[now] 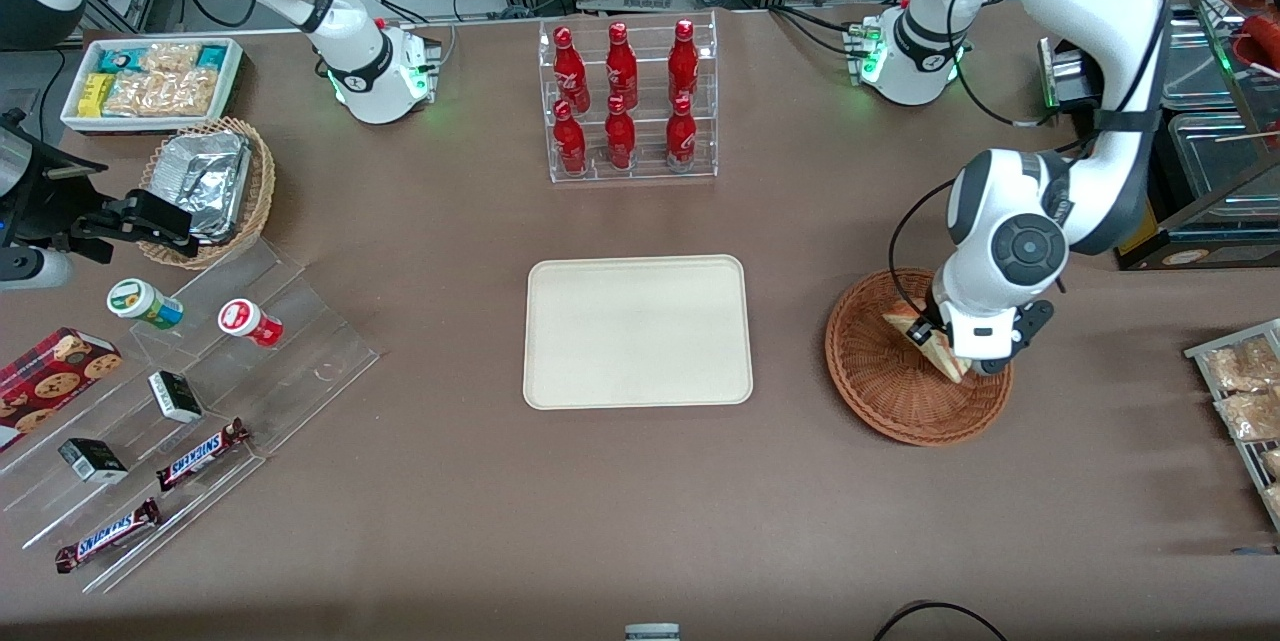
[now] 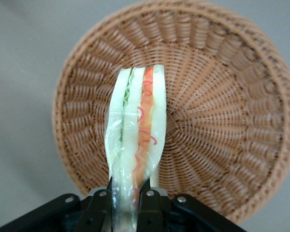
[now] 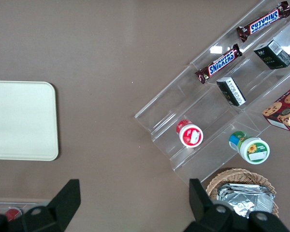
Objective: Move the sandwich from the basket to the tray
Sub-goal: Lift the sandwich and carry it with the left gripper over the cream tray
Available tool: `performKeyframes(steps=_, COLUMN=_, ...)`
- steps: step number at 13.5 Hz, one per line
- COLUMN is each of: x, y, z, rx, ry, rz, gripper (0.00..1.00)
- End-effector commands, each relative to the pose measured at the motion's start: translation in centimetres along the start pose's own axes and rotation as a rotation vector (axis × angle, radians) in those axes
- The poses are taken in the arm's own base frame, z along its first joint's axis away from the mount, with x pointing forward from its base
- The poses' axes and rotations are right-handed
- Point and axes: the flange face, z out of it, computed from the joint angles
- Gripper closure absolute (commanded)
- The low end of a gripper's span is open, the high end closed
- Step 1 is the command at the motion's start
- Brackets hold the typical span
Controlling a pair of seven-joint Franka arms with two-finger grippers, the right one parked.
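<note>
The reddish-brown wicker basket point(image 1: 900, 391) sits on the table toward the working arm's end, beside the cream tray point(image 1: 638, 331). My gripper point(image 1: 945, 346) is over the basket, shut on the sandwich point(image 1: 935, 343), a wrapped wedge with a red-pink filling stripe. In the left wrist view the sandwich point(image 2: 136, 130) is pinched between the black fingers point(image 2: 99, 208) and held above the basket's point(image 2: 222, 106) woven floor. The tray holds nothing; it also shows in the right wrist view point(image 3: 19, 121).
A clear rack of red bottles point(image 1: 628, 101) stands farther from the front camera than the tray. A clear stepped stand with snacks point(image 1: 170, 411), a tan basket of foil packets point(image 1: 210, 186) and a white snack bin point(image 1: 150, 81) lie toward the parked arm's end.
</note>
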Motion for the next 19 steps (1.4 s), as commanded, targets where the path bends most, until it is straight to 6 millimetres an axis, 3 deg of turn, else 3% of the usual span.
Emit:
performKeyframes(steps=1, x=-0.7, y=1.4, z=-4.4, rx=0.021, ry=0.015, rz=0.018, gripper=0.92)
performKeyframes(steps=5, x=-6.0, y=7.1, z=-10.2, rx=0.010, ry=0.036, rz=0.116, gripper=0.92)
performKeyframes(steps=7, x=-9.0, y=10.7, z=-10.8, rx=-0.006, ry=0.052, rz=0.177, gripper=0.92)
performKeyframes(steps=9, x=-13.2, y=14.9, z=-11.0, rx=-0.038, ry=0.052, rz=0.249, gripper=0.92)
performKeyframes(steps=13, x=-20.0, y=21.9, z=-8.0, rx=-0.053, ry=0.087, rz=0.374, gripper=0.92)
performKeyframes(steps=17, x=-24.6, y=25.3, z=-3.9, rx=-0.112, ry=0.122, rz=0.456, gripper=0.92)
performKeyframes(steps=19, x=-26.0, y=25.9, z=-2.4, rx=-0.107, ry=0.120, rz=0.484, gripper=0.92)
